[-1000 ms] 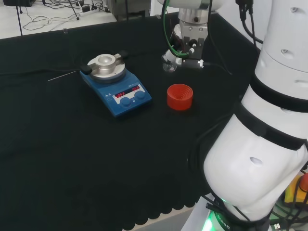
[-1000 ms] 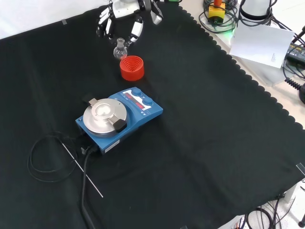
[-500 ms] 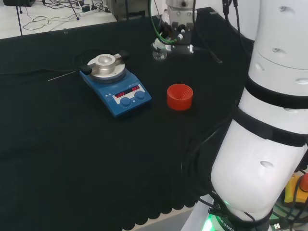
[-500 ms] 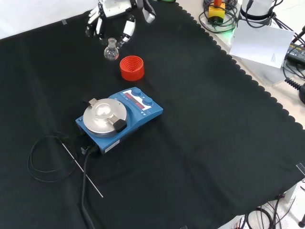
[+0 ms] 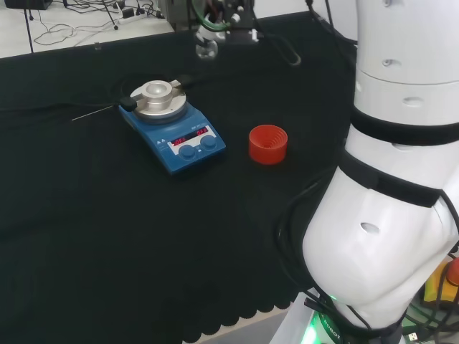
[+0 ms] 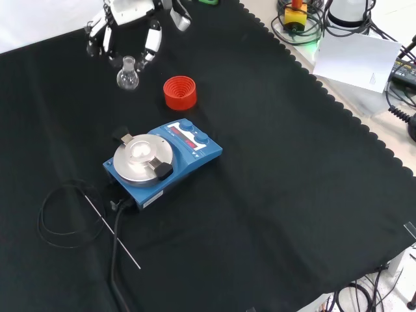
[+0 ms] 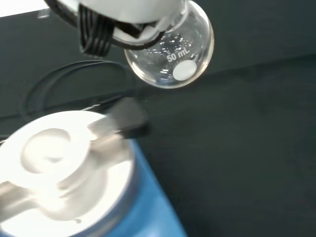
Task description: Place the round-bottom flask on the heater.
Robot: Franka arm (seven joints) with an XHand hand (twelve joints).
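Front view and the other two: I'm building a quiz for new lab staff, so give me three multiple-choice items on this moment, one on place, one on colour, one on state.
1. Where is the round-bottom flask?
A. on the heater's plate
B. held above the cloth, away from the heater
C. in the red stand

2. What colour is the heater body?
A. blue
B. green
C. white

3. What is the robot hand doing?
A. hanging open, holding nothing
B. pressing the heater's knobs
C. holding the flask by its neck

Key: 1 B, the front view shows the flask up left of the red stand, the metal plate bare. 2 A, blue in head and front views. 3 C, the flask hangs from its fingers in the front view.
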